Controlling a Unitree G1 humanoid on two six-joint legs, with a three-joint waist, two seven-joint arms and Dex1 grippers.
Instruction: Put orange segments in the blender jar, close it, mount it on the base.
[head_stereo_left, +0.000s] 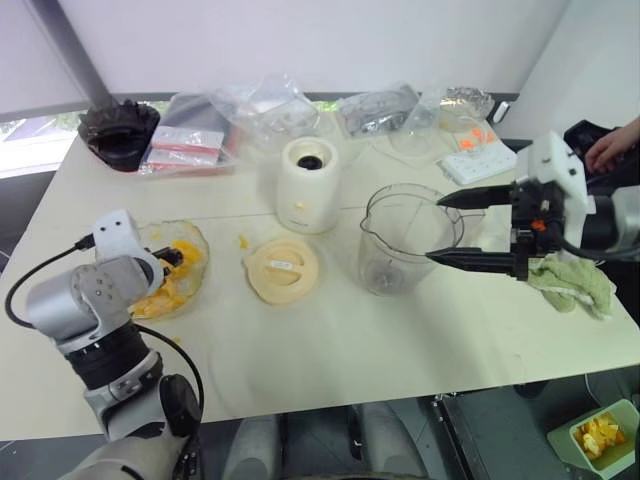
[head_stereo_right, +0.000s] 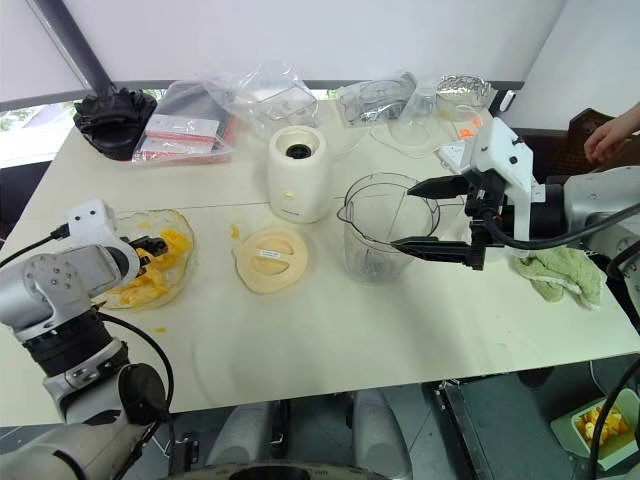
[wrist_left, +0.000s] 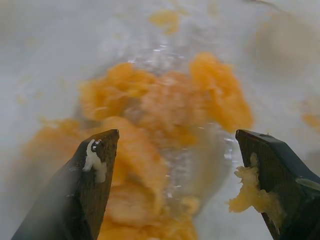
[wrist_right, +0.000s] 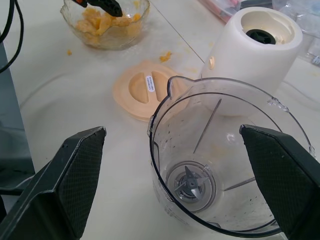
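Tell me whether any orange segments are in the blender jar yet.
No: the right wrist view looks straight into the blender jar and shows bare blades at the bottom, while the orange segments lie in the glass bowl.

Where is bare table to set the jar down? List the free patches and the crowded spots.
Free: the near strip of the table in front of the lid and the blender jar, and the left edge behind the glass bowl. Crowded: the far edge, with plastic bags behind the base.
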